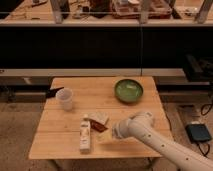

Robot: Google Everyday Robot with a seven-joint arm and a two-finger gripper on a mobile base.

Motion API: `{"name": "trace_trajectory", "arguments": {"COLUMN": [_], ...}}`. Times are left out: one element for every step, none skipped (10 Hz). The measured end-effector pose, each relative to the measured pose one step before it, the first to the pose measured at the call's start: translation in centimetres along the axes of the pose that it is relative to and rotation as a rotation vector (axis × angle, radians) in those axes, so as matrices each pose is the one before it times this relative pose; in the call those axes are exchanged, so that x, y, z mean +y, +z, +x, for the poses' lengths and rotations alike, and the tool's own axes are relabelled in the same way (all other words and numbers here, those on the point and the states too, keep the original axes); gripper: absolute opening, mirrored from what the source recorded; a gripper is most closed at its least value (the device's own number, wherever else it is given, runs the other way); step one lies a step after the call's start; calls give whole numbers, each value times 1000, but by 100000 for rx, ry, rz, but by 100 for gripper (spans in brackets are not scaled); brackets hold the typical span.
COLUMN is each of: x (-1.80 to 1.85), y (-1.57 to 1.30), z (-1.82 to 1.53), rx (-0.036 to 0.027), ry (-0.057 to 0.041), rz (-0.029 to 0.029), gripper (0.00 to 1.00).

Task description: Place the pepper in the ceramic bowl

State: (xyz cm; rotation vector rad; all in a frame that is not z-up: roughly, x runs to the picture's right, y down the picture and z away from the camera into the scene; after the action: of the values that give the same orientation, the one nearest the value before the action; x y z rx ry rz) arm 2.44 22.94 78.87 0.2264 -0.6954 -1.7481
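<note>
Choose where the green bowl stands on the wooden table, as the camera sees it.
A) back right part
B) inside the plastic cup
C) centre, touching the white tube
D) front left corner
A: the green bowl stands toward the back right of the table, apart from the pepper, which lies near the front with the hand just right of it.

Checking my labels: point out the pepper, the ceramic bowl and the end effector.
pepper [98, 126], camera view, its dark red middle.
ceramic bowl [129, 92], camera view, bare green inside.
end effector [111, 132], camera view, arm's tip beside the pepper.
</note>
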Motion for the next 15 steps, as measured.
{"name": "trace_trajectory", "arguments": {"x": [-238,-531,-256,-36,-64,-32,-37,-77,-52,-57,-168,-167,-15,-88,-38], "y": [662,711,537,504,267,201,253,218,25,-2,59,127,41,99,120], "z": [660,341,79,69,12,-24,87,229,272,215,142,7,-29,-172,-221], "rx": [2033,852,335,886,604,314,562,973,1206,998,871,385,299,-49,-294], "ry": [-757,-1748,-1392,-1054,-708,-803,-995,-977,-154,51,11,56,336,212,54], "rz": [792,1364,558,339,244,-99,-262,-220,-172,-149,-74,91,-79,21,33], "gripper": [80,80,80,80,80,80,80,80,80,80,78,71,62,53,51]}}
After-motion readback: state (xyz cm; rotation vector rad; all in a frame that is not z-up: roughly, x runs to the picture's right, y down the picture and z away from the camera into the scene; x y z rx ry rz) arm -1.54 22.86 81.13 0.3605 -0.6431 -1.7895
